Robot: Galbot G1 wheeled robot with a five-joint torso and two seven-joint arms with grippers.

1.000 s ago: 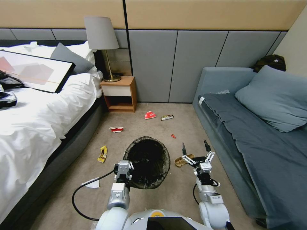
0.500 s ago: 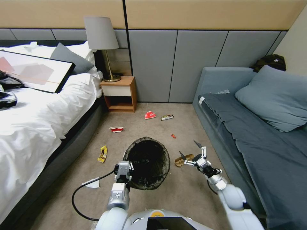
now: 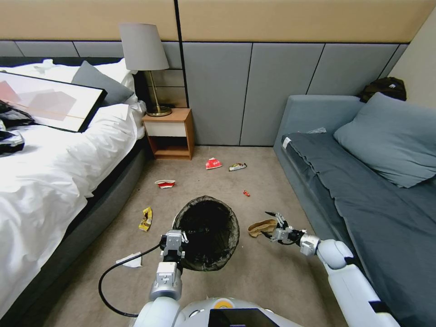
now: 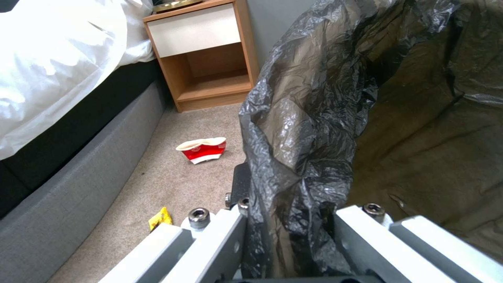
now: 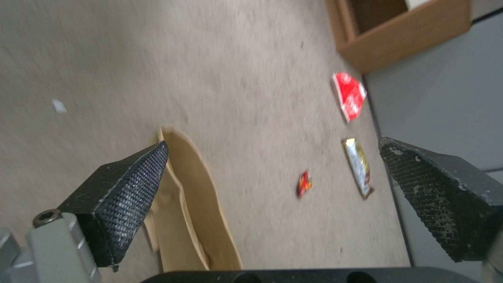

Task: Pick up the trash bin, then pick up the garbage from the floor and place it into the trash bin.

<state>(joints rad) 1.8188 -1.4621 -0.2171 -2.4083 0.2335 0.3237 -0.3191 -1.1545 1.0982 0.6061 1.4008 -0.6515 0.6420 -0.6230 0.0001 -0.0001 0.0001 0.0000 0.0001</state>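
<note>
right gripper (image 3: 269,224) spread wide, empty | tan curled piece (image 3: 261,226) just beside its fingertips, bin-side | left gripper (image 3: 175,239) clamps trash bin (image 3: 206,231) rim

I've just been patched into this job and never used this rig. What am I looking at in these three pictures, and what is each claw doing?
It is a wheeled robot with two arms. The wide picture is from its head, looking down at a bedroom floor; the other two are from cameras on each wrist.

The left claw is shut on the rim of the trash bin, a round bin lined with a black bag; the left wrist view looks along that bag.

The right claw is open, low beside a tan curled piece. In the right wrist view one finger only overlaps it, not gripping.

Litter on the carpet: a red-and-white cup, a yellow wrapper, a white scrap, a red pack, a shiny wrapper, a tiny red bit.
</note>
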